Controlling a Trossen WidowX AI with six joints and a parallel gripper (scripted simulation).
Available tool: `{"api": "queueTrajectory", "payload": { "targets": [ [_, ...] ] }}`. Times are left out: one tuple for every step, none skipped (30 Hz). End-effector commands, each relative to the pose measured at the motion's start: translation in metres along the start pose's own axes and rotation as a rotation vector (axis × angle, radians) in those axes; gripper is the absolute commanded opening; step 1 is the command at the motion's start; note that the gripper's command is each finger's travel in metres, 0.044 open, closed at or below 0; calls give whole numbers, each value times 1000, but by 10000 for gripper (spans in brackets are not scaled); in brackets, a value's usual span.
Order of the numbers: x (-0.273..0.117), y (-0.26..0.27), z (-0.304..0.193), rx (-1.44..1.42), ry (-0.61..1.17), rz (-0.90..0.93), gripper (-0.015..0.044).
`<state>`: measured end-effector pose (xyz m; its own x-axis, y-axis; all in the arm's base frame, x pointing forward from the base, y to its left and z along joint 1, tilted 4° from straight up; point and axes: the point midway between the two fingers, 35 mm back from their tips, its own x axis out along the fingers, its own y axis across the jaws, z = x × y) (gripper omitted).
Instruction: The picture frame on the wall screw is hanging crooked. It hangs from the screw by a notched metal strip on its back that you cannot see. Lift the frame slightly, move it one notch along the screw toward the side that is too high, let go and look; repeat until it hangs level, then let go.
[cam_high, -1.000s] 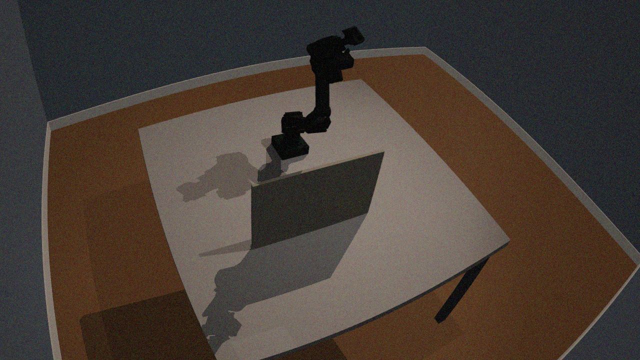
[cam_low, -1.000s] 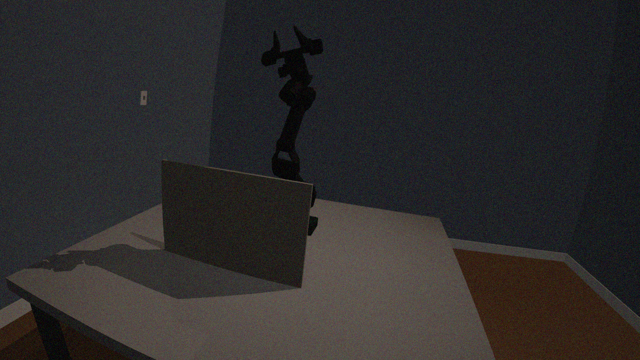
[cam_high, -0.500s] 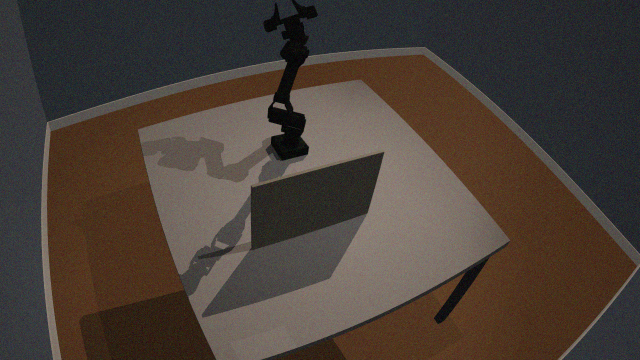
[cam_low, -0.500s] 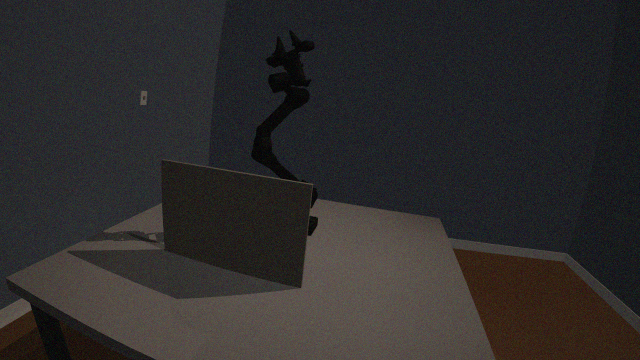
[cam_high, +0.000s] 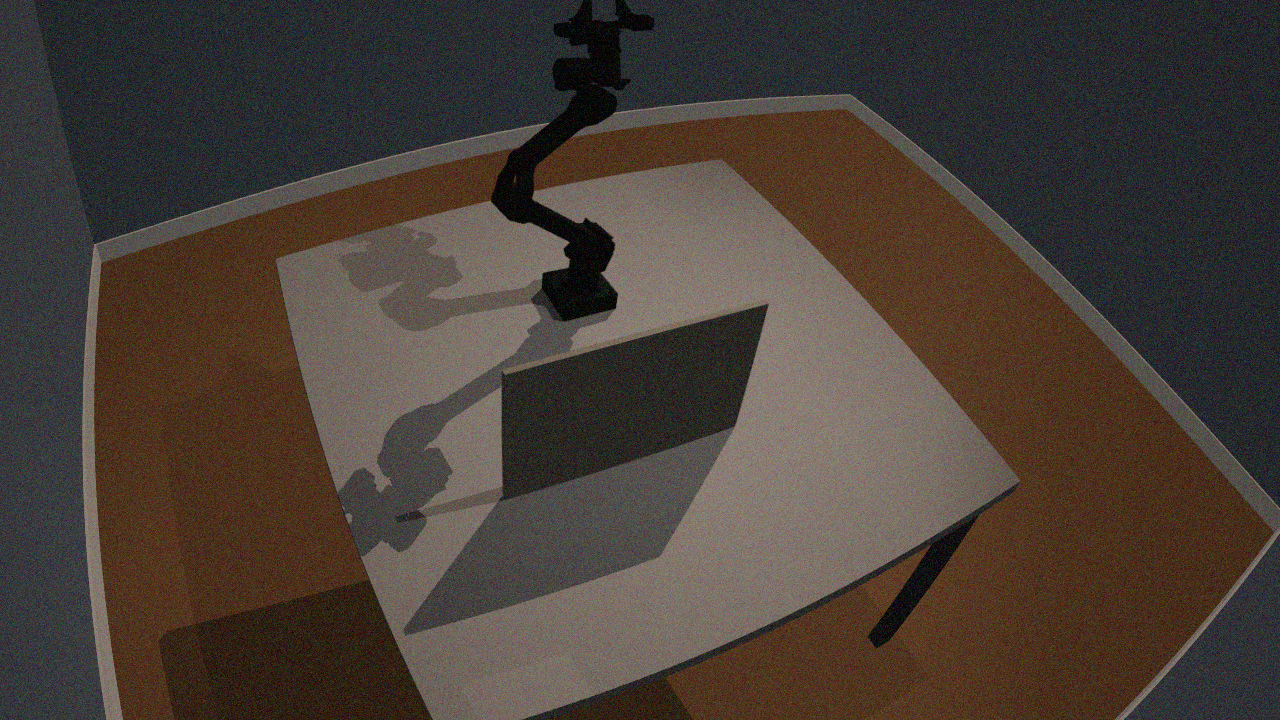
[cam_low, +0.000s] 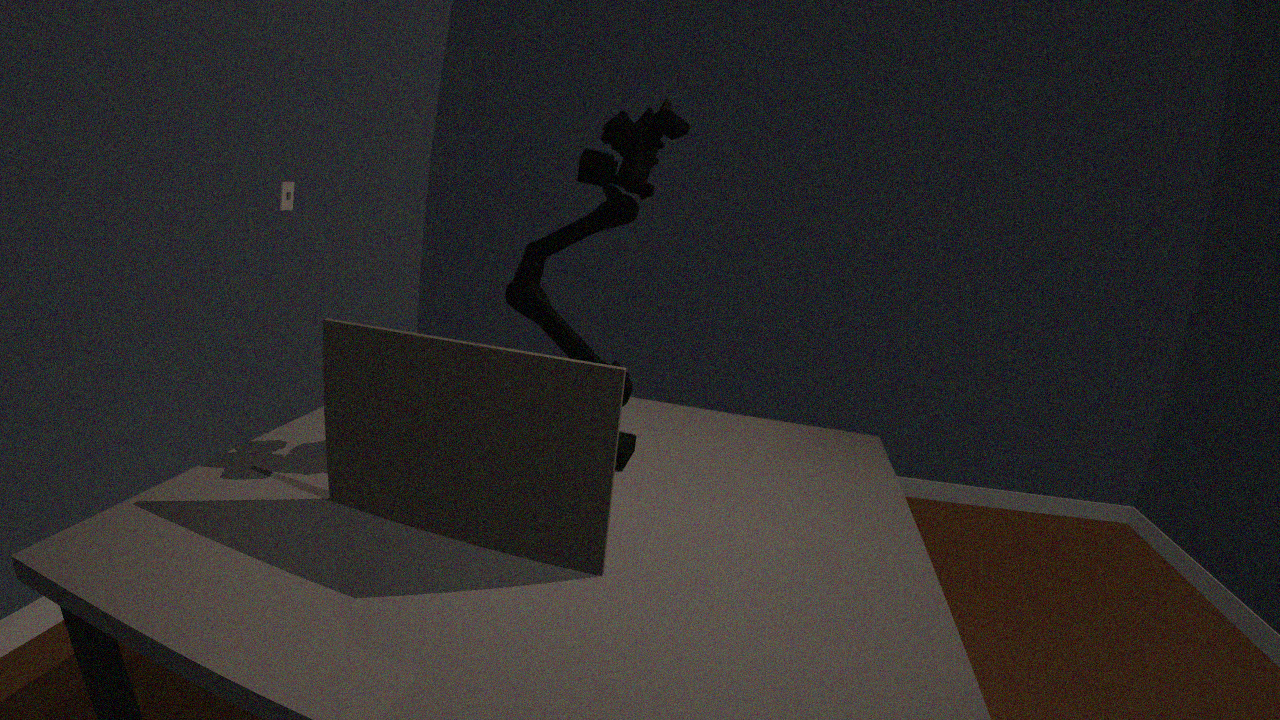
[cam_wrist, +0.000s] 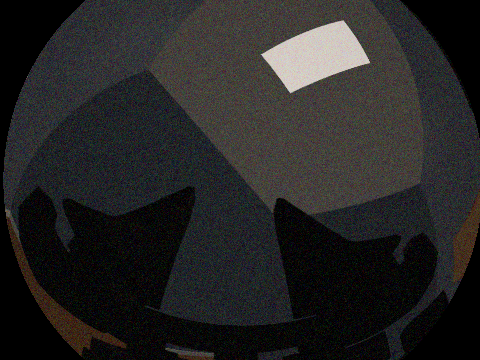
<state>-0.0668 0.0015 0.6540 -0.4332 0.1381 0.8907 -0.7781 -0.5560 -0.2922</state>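
Note:
The picture frame, its screw and the notched strip show in no view. An upright board (cam_high: 626, 402) (cam_low: 465, 438) stands on the table with its plain dark back to the top and exterior views, and its far face is hidden. So I cannot tell how the frame hangs. My gripper (cam_high: 603, 8) (cam_wrist: 235, 199) is raised high above the arm's base, well above and behind the board. In the wrist view its two dark fingers stand apart with nothing between them, so it is open, partway. In the top view the fingertips are cut off by the top edge.
The pale table (cam_high: 850, 447) (cam_low: 760, 555) carries the board and the arm's black base (cam_high: 579, 293) (cam_low: 625, 451) behind it. Shadows of the arm and board fall on the table. The wrist view faces the ceiling and a bright white panel (cam_wrist: 317, 56). A small plate (cam_low: 287, 195) is on the wall.

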Motion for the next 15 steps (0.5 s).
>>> {"api": "queueTrajectory", "payload": {
  "targets": [
    [-11, -30, -48, -62, 169, -100, 260],
    [-16, -39, -58, -76, 208, -129, 260],
    [-21, -47, -67, -90, 245, -160, 260],
    [-27, -57, -75, -103, 281, -193, 260],
    [-34, -66, -82, -115, 316, -227, 260],
    [-42, -76, -89, -126, 349, -263, 260],
    [-50, -86, -94, -137, 380, -300, 260],
    [-58, -96, -99, -147, 410, -339, 260],
    [-67, -106, -103, -156, 438, -379, 260],
    [-77, -116, -105, -164, 464, -421, 260],
    [-87, -125, -107, -172, 488, -464, 260],
    [-98, -135, -109, -180, 510, -508, 260],
    [-109, -144, -109, -187, 530, -553, 260],
    [-120, -152, -108, -193, 548, -600, 260],
    [-132, -161, -107, -198, 564, -647, 260]
  ]
}}
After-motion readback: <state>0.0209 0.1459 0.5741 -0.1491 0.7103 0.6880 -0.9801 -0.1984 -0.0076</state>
